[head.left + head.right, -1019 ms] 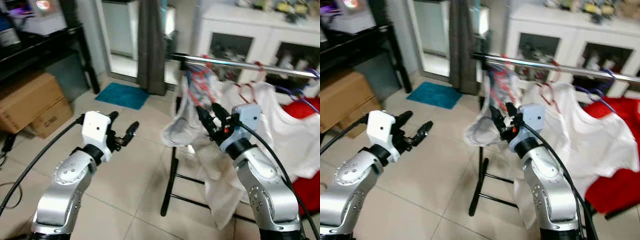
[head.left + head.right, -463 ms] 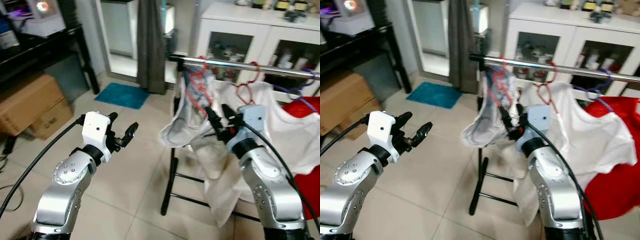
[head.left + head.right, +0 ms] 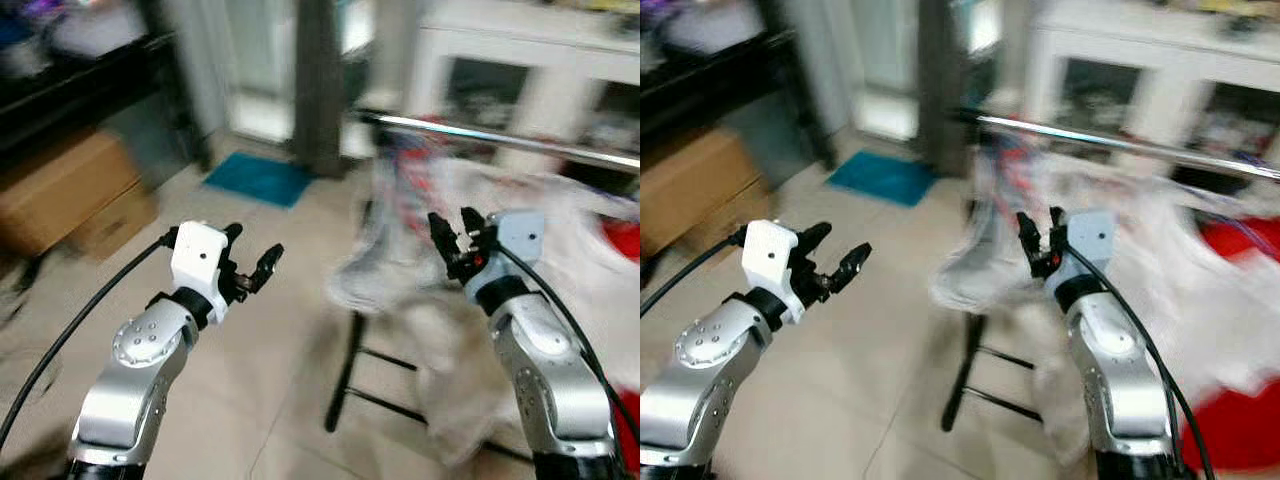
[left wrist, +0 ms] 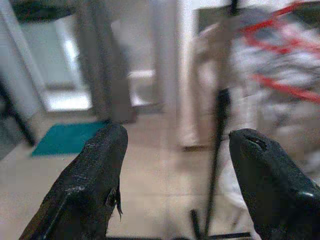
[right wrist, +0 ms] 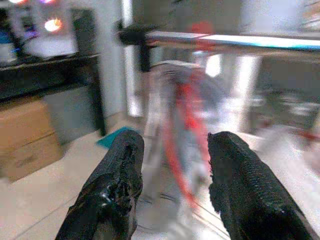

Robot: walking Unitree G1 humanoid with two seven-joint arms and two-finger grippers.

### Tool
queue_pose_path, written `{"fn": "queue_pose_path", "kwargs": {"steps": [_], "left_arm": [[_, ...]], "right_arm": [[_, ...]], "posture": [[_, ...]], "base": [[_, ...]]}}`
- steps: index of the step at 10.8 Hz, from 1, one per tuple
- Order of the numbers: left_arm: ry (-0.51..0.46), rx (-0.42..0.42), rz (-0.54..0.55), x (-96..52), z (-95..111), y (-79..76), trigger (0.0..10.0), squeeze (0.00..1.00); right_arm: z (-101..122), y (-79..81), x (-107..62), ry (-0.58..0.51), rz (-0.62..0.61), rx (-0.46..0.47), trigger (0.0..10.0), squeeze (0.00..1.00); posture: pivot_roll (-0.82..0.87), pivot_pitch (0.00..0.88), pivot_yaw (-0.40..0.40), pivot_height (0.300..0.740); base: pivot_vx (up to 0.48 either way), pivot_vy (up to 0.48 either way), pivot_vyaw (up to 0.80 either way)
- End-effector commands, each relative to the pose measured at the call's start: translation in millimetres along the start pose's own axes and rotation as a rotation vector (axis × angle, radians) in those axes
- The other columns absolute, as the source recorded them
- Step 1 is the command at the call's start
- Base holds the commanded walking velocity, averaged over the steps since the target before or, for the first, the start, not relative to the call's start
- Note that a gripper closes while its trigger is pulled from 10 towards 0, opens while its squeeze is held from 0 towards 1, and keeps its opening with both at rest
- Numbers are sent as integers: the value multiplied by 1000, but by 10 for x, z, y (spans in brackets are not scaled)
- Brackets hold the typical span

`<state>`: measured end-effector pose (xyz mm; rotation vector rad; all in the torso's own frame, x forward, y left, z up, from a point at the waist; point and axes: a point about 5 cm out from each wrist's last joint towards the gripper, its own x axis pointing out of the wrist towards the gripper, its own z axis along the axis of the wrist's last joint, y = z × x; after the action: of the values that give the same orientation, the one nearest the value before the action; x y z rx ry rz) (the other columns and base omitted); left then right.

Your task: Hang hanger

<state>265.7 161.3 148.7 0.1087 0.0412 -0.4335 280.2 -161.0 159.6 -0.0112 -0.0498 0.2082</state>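
The right gripper (image 3: 452, 228) is hovering open and empty by the shiny metal rail (image 3: 500, 136), where a red wire hanger (image 5: 186, 130) is hanging. The left gripper (image 3: 250, 261) is waiting open.

No readable text, label, brand, number or sign anywhere. Too blurred to tell on the far-left cardboard boxes (image 3: 70, 195). Same for the far cabinet (image 3: 520, 80).

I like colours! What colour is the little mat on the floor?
The mat is teal blue, clearest in the left eye view.
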Motion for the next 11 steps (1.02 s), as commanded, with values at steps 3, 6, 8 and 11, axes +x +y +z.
{"fn": "queue_pose_path", "kwargs": {"steps": [3,6,8,11], "left_arm": [[24,12,-2,-5,-30,19,10000,0],[26,22,-26,-18,-33,12,10000,0],[34,22,-106,-52,-33,-30,10000,0],[123,10,-440,-250,-80,-227,10000,0]], "right_arm": [[115,-19,61,-64,-17,15,10000,0],[163,-49,82,-65,-12,-13,10000,0],[172,-105,68,-40,-22,-12,10000,882],[123,-229,63,94,-38,-73,10000,1000]], "posture": [[83,0,44,740],[87,0,41,740],[87,0,39,740],[83,0,40,740]], "base": [[344,0,256],[223,0,0],[0,0,0],[0,0,0]]}}
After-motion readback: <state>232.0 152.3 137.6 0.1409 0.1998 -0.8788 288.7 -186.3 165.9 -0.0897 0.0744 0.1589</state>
